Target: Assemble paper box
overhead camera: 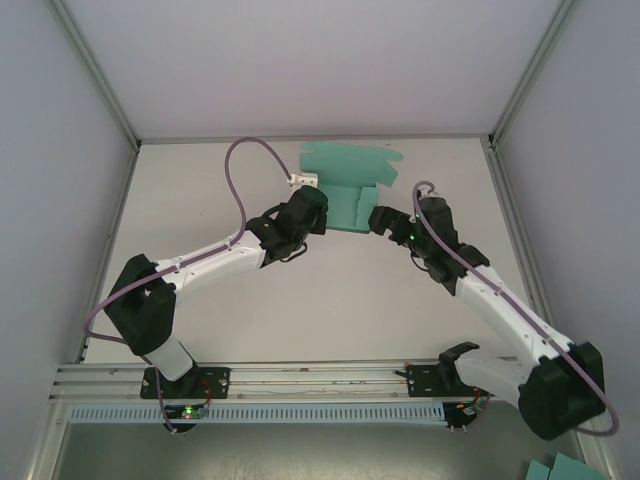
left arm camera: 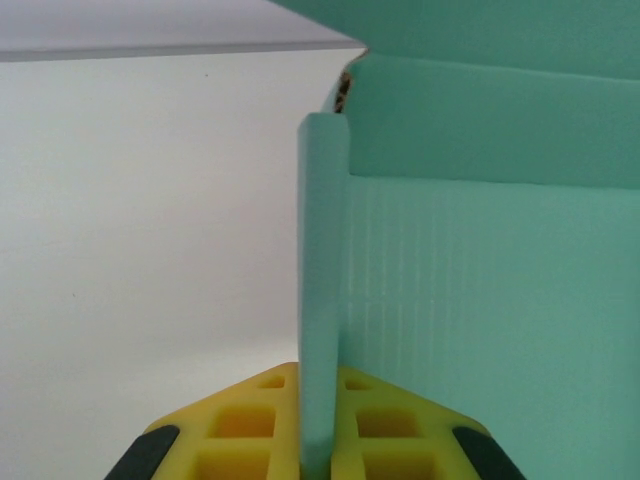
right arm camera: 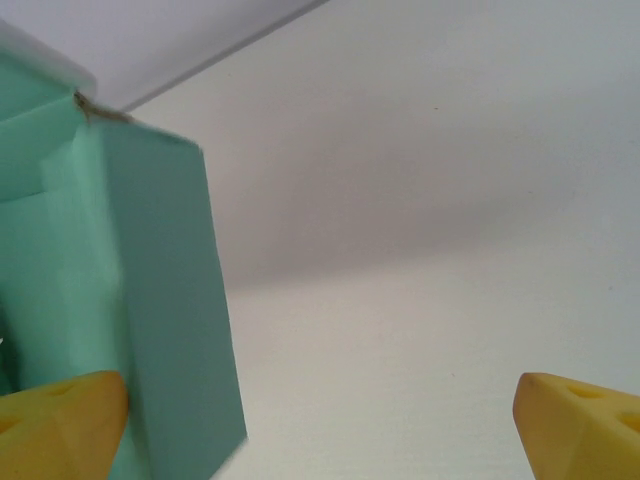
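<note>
Clenching an upright flap (left arm camera: 322,280), the left tool (left arm camera: 318,440) is steadying the light, probably floppy paper box (overhead camera: 350,205) while the right tool (right arm camera: 320,410) is hovering, released, beside it.

Paper box (overhead camera: 348,200): we recorded one, thin teal card, partly folded, side walls upright, rear flaps flat, on the table's (overhead camera: 330,300) far half.
</note>
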Motion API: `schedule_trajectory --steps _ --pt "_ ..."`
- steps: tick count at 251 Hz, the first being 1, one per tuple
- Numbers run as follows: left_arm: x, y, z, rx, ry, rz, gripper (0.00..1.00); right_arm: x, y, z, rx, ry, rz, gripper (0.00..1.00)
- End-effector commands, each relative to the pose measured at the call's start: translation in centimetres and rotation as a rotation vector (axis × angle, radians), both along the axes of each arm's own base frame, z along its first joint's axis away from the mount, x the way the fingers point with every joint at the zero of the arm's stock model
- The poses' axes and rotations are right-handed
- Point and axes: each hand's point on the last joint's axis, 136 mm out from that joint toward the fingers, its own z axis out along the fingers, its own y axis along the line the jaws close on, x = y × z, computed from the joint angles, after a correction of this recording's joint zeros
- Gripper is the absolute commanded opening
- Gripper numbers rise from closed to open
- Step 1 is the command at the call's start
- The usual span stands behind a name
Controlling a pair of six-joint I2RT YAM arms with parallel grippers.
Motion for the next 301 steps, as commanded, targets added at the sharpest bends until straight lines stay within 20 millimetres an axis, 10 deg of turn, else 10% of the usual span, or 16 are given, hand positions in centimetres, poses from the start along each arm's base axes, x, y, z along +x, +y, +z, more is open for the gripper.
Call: schedule_trajectory --steps 1,82,156,214,301 --pt "0.2 0.8 -2.7 -0.002 0.063 0.041 0.0 -1.2 -1.6 0.2 0.028 -0.027 -0.042 0.98" --pt "-1.1 1.5 -7.8 0.045 0.162 0.032 0.0 -1.9 -1.7 0.2 0.092 -0.066 -0.004 0.98" --pt "-0.7 0.9 -6.0 0.013 0.127 0.016 0.0 0.9 4.8 -2.2 0.107 0.035 0.21 0.77" --pt "-0.4 0.8 -4.7 0.007 0.094 0.019 0.0 3.0 5.9 -3.9 0.085 0.089 0.181 0.47" --pt "0.2 0.6 -2.7 -0.007 0.048 0.015 0.0 1.5 5.8 -7.4 0.015 0.189 0.177 0.4"
